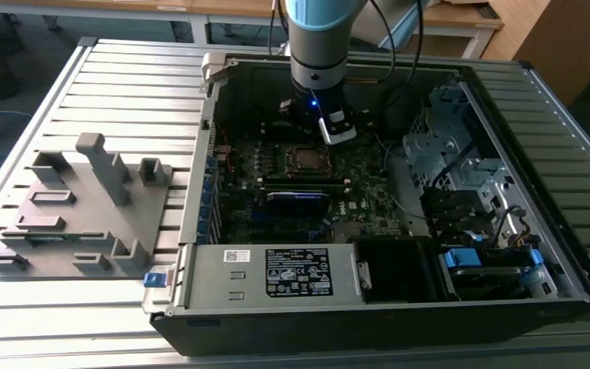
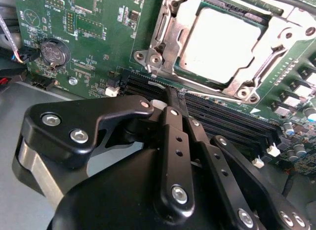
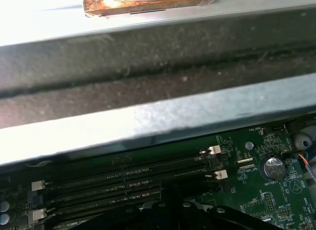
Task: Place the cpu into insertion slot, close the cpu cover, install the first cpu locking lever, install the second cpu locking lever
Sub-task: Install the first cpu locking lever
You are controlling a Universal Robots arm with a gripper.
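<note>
Gripper [image 2: 175,95], fingers together, over memory slots [image 2: 232,119]; cpu [image 2: 222,40] inside cpu cover [image 2: 170,40] beyond.

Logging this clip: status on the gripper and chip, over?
Gripper shut, tip by memory slots. Chip seated, cover down over it. Nothing blocking.

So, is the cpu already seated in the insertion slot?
Yes: in the second wrist view the cpu lies flat in its place on the motherboard, with the cpu cover framing it.
</note>
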